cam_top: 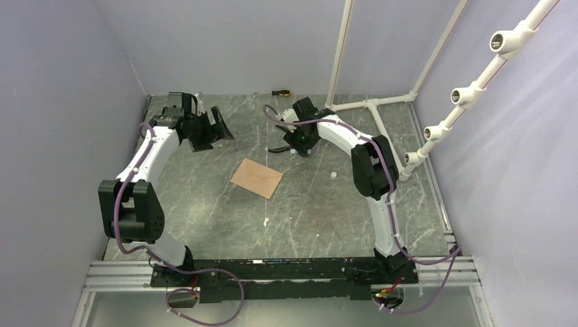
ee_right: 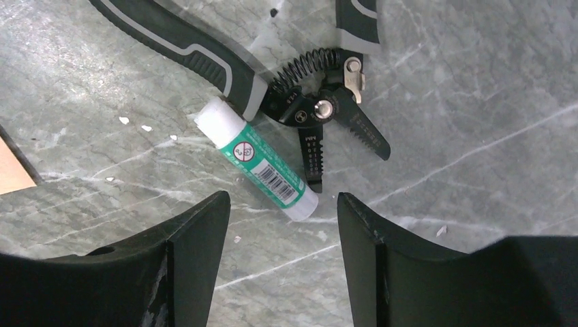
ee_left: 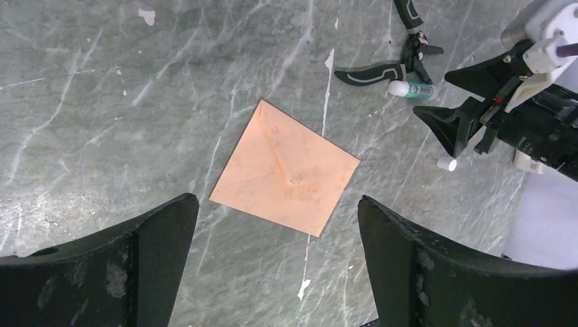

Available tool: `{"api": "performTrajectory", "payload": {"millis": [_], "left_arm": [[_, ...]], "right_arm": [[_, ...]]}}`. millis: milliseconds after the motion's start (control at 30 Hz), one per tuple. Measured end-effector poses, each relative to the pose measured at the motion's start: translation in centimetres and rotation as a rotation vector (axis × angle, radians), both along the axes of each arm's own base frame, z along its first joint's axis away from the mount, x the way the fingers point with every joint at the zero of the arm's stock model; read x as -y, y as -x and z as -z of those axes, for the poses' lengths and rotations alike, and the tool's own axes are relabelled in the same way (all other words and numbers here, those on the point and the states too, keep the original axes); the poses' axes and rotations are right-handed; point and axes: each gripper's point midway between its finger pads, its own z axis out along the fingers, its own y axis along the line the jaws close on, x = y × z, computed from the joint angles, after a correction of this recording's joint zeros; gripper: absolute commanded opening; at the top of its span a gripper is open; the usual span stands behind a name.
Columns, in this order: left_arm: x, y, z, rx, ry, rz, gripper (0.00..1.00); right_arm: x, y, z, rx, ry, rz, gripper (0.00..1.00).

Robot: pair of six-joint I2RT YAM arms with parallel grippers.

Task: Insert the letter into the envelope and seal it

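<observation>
Lying flat on the desk [cam_top: 204, 204], the envelope [cam_top: 257, 178] is closed, its pointed flap folded down and the seams showing on its upper face. Whether any sheet is inside cannot be told. It sits well apart from both arms, ahead of the left pincer [cam_top: 218, 133] and to the left of the right pincer [cam_top: 298, 144]. From the left wrist, the envelope [ee_left: 285, 176] shows in the gap of the left pincer [ee_left: 272, 204], whose jaws are spread wide and grip nothing.

The right pincer [ee_right: 283, 204] is also parted, about half spread, and bare. Just beyond its gap lies a glue stick [ee_right: 262, 167] with a green label, lying slantwise and touching the handle of a pair of wire strippers [ee_right: 320, 109]. A corner of the envelope [ee_right: 13, 167] shows at the left edge of that view.

A small white cap [ee_left: 447, 163] rests on the desk near the right pincer [ee_left: 463, 122]. Farther back, beyond both pincers, a screwdriver [cam_top: 279, 92] lies by the rear wall. A white pipe frame [cam_top: 371, 105] stands behind and to the right of the right pincer. The desk is grey-green with pale marble veins and scattered white flecks; plain lilac-grey walls close it in on three sides.
</observation>
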Motion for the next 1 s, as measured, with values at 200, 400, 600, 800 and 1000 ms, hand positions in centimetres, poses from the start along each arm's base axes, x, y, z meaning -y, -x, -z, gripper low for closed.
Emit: {"api": "performTrajectory", "payload": {"millis": [200,400,600,800,1000], "left_arm": [[0.5,0.2,-0.2,-0.002,0.024,0.017,0.93],[0.7,0.3,-0.3,-0.003,0.036,0.026,0.93],[1.0,0.4,-0.4,-0.003,0.053,0.041,0.93],[1.6,0.2,-0.9,0.014,0.083,0.065,0.93],[3.0,-0.1,-1.7,0.062,0.158,0.119,0.93]], "right_arm": [[-0.8,0.1,0.5,-0.038,-0.028,-0.083,0.54],[-1.1,1.6,1.3,-0.106,-0.044,-0.131,0.45],[-0.8,2.3,1.5,-0.132,-0.03,-0.138,0.16],[-1.0,2.5,1.5,-0.132,-0.028,-0.137,0.09],[-1.4,4.8,-0.2,-0.161,-0.115,-0.12,0.1]]}}
